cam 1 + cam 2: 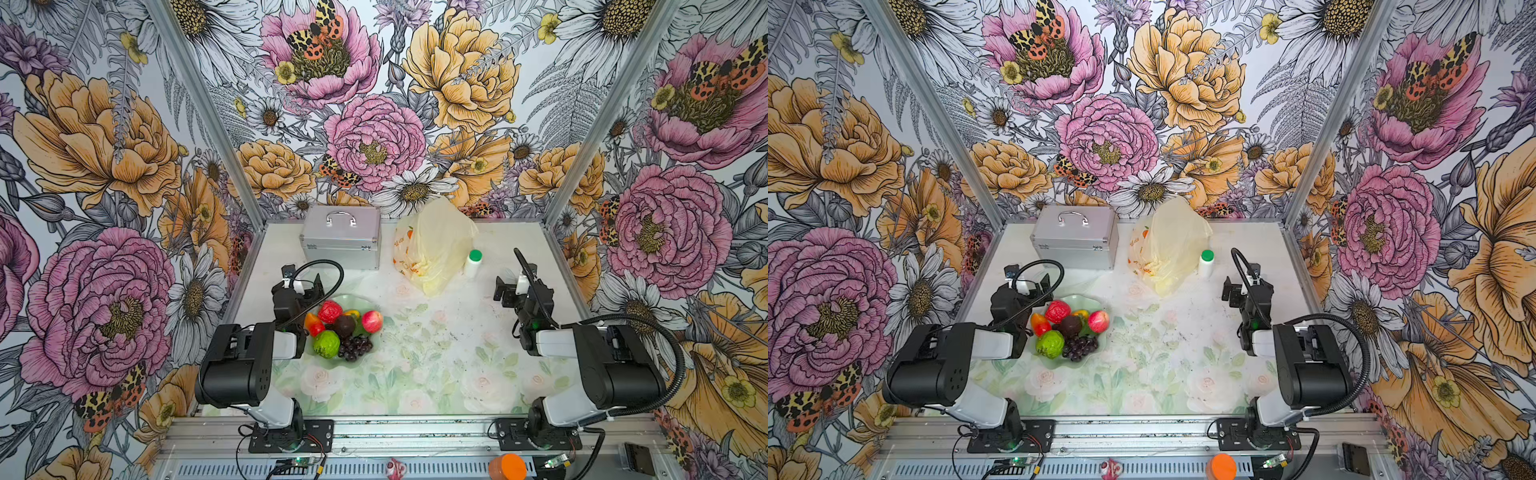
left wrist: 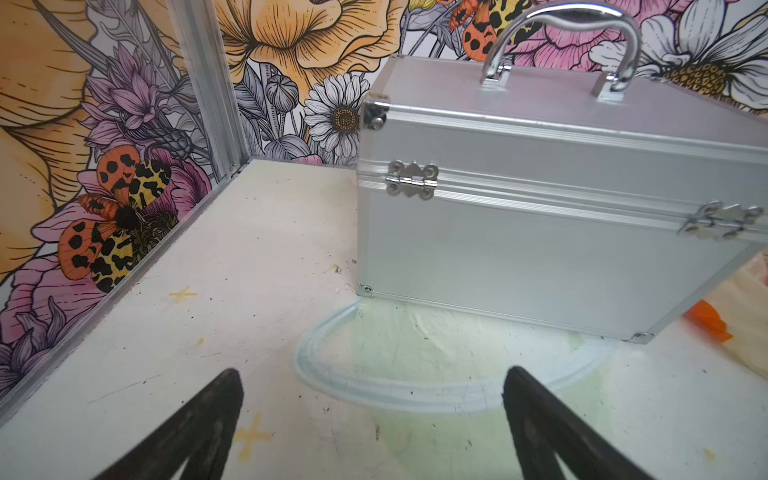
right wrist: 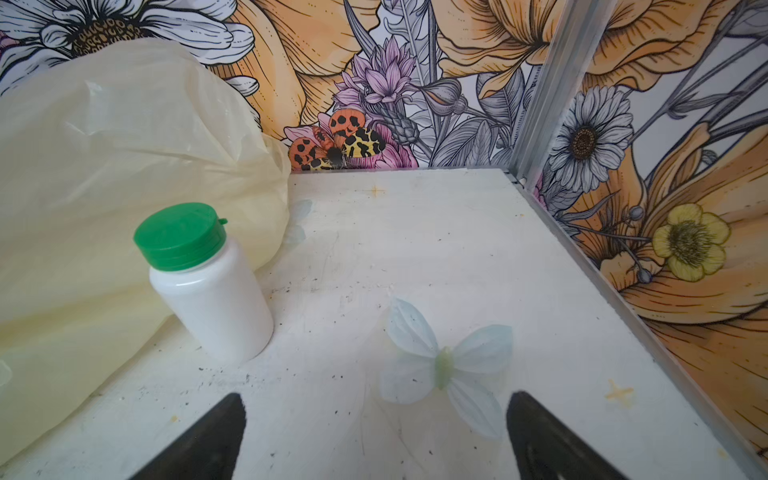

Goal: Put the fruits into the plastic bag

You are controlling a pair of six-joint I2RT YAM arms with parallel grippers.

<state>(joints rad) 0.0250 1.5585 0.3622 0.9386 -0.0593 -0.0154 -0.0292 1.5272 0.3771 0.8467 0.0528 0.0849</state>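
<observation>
fruits beside left hand, plastic bag — well apart

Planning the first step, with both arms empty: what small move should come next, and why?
Probably swing the left gripper over the bowl and lower it onto the bumpy red berry: its jaws stand open and empty, and that berry lies uncovered on the bowl's side closest to it.

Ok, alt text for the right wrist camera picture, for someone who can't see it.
A white bottle with a green cap stands upright on the table beside the pale-yellow plastic bag. The right gripper is open and empty in the foreground.
</observation>
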